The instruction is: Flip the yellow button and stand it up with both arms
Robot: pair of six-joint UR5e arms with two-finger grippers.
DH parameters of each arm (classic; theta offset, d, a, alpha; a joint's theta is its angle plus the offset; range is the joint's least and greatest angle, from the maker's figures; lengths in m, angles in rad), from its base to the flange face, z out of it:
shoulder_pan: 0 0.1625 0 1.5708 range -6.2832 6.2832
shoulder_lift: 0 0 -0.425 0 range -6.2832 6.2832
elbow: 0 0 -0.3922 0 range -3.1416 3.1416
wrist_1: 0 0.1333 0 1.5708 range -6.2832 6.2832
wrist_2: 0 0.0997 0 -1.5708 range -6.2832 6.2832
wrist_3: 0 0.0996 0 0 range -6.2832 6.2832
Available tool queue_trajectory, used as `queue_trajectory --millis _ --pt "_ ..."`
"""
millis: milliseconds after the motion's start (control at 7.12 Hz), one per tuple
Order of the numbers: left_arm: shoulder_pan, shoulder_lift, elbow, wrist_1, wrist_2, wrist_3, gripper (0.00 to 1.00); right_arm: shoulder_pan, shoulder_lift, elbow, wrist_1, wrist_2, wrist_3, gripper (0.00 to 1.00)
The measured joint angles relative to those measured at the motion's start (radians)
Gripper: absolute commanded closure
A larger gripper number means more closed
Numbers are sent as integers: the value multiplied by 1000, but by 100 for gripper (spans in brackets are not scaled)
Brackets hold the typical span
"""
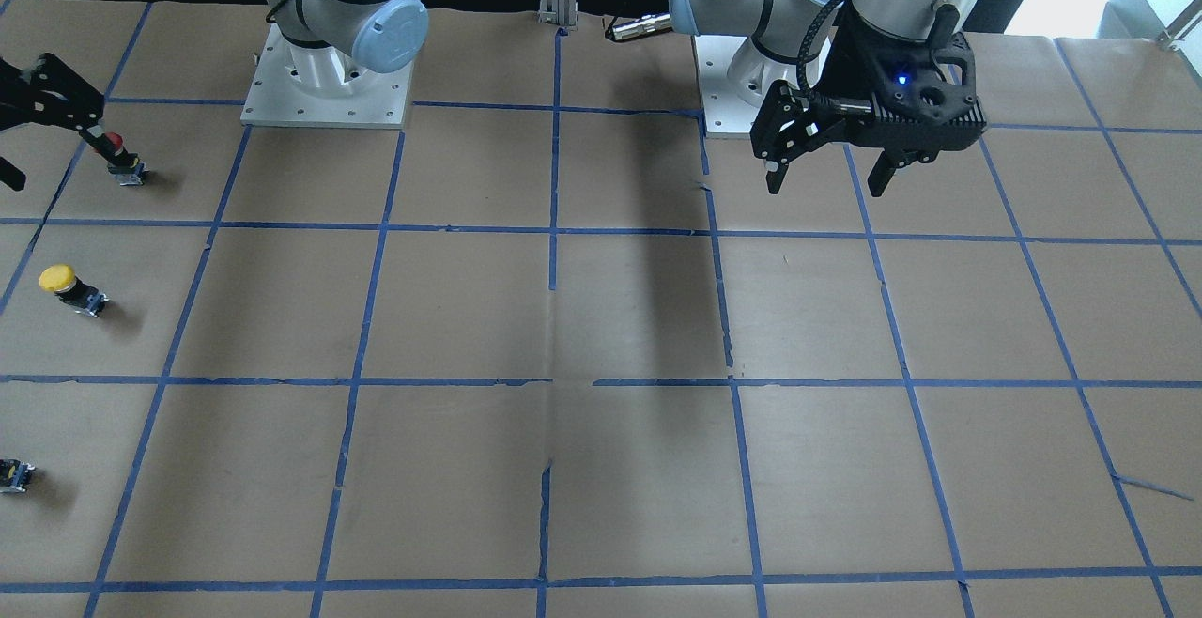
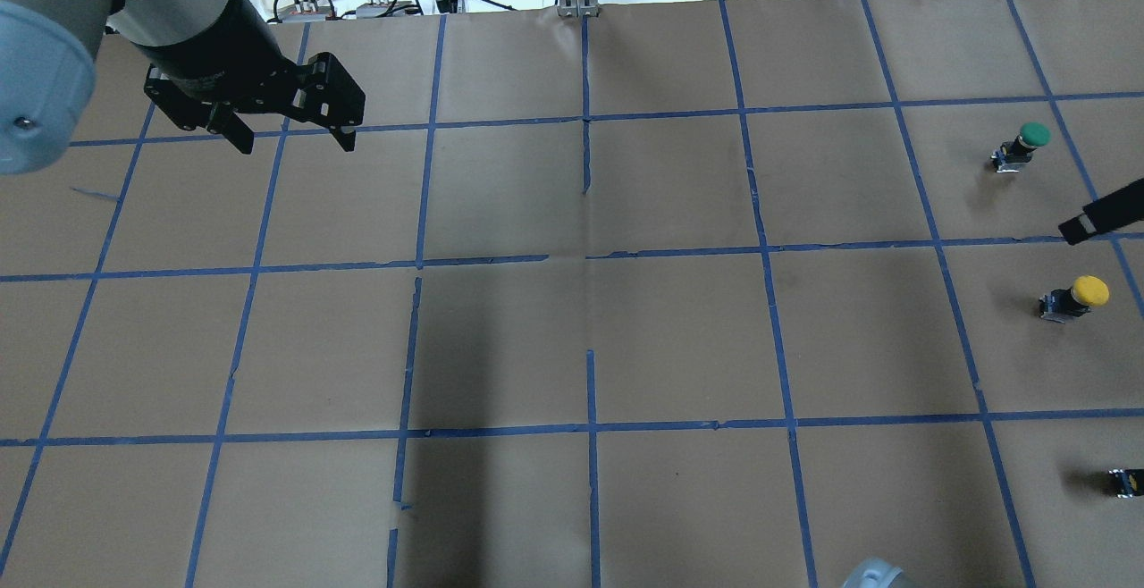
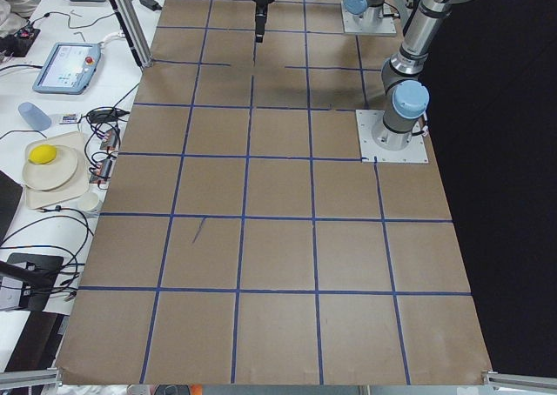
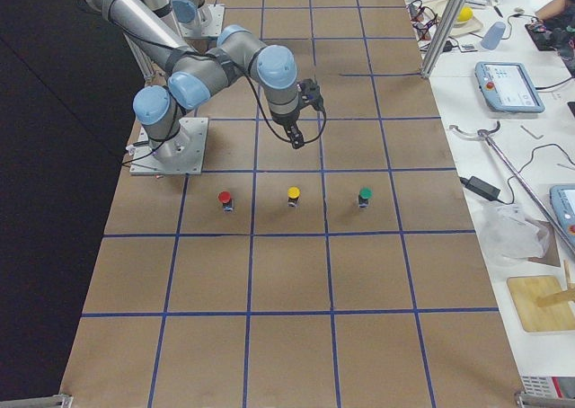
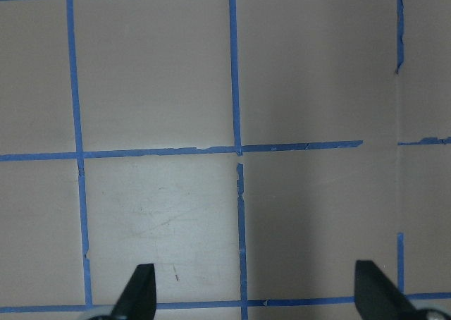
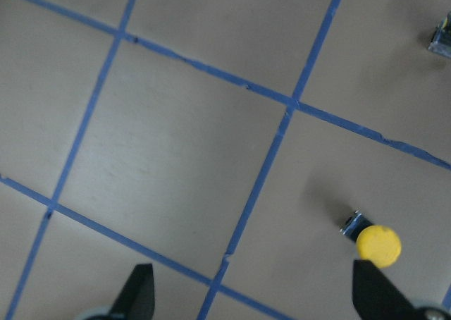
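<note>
Front view: the left gripper point(image 1: 826, 188) hangs above the table point(image 1: 639, 317) at 1 o'clock, just in front of its arm's base. Fingers are spread wide with nothing between them. The right gripper point(image 1: 58, 158) shows at 10 o'clock, partly cut by the edge. One of its fingers lines up with the red button point(image 1: 115, 150); it is well above it, not touching. The yellow button point(image 1: 68, 287) sits at 9 o'clock, body on the paper, cap up, apart from both grippers.

Overhead: left gripper at 10 o'clock, wide open over bare grid. Yellow button at 3 o'clock near the edge, green button point(image 2: 1026, 143) at 2 o'clock. One right fingertip shows between the two, touching neither.

Right-end view: red, yellow and green buttons in a row, all upright, yellow in the middle. Right gripper hangs at 12 o'clock from the yellow one, clear of it.

Left wrist: fingers far apart, only taped paper between.

Right wrist: fingers far apart, empty. Yellow button at 4 o'clock, just above the view's right-hand fingertip.
</note>
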Motion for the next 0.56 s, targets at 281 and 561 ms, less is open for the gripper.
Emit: queue_trajectory --millis 281,561 --pt "1 2 -1 0 0 0 0 234 -7 -70 76 -63 468 0" --pt "2 2 2 -1 0 0 0 455 -17 -90 112 -139 808 0"
